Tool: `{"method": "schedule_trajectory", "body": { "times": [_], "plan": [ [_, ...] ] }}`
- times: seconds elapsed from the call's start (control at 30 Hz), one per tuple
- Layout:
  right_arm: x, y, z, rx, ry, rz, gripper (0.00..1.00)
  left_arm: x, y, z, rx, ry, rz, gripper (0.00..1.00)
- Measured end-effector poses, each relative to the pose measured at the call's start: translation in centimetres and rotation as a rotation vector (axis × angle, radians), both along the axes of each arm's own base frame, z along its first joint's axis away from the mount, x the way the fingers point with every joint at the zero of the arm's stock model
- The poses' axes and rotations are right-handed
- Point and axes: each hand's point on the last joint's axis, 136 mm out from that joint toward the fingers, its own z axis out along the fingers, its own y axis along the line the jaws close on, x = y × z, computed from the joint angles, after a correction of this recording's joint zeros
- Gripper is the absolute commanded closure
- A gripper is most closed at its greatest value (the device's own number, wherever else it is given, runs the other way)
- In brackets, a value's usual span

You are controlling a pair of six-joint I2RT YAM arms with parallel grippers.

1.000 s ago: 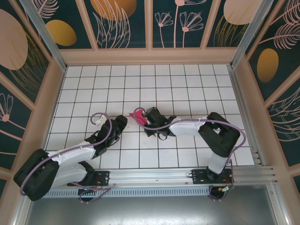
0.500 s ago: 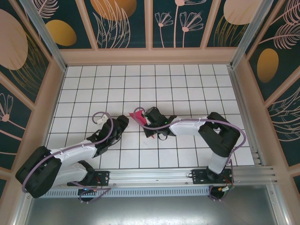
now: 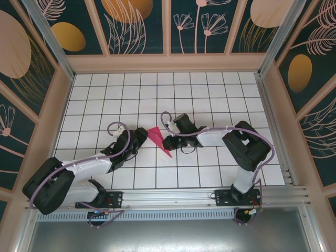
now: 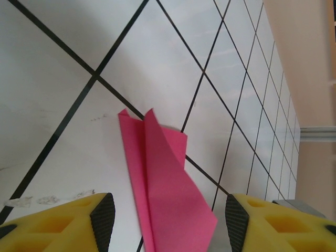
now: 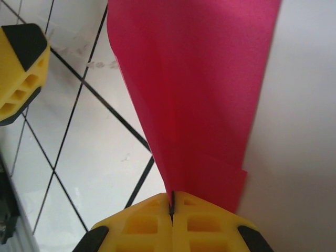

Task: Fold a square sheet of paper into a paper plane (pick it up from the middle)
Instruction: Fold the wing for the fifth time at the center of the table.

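Note:
The square sheet of paper is folded into a narrow, pointed magenta paper plane (image 3: 159, 139) on the white grid table, between the two grippers. In the right wrist view the plane (image 5: 199, 94) rises from my right gripper (image 5: 172, 203), whose yellow jaws are pressed together on its creased edge. In the top view that gripper (image 3: 168, 142) meets the plane's right side. My left gripper (image 3: 143, 137) is just left of the plane. Its wrist view shows it open (image 4: 165, 220), with the plane (image 4: 157, 173) lying between its black-padded fingers (image 4: 102, 218), untouched.
The white tiled table (image 3: 210, 100) with black grid lines stretches away behind the grippers. Patterned walls (image 3: 168, 26) enclose it on three sides, and an aluminium rail (image 3: 173, 197) carries both arm bases at the near edge.
The right gripper closed on the plane and turned, uncovering it. The left gripper moved right, up to the plane's other side.

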Motion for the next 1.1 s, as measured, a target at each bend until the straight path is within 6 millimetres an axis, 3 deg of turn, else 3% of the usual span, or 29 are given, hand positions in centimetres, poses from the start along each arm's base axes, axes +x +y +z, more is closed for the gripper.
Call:
{"method": "schedule_trajectory", "body": {
  "times": [0.47, 0.83, 1.1],
  "plan": [
    [-0.2, -0.2, -0.8, 0.084, 0.159, 0.003, 1.0, 0.3, -2.4, 0.2, -0.029, -0.034, -0.119, 0.49],
    [-0.4, -0.2, -1.3, 0.09, 0.195, 0.005, 1.0, 0.1, -5.3, 0.5, -0.092, -0.068, -0.259, 0.49],
    [-0.4, -0.2, -1.3, 0.093, 0.201, 0.006, 1.0, 0.4, -7.2, 2.9, -0.152, -0.142, -0.339, 0.48]
  ]
}}
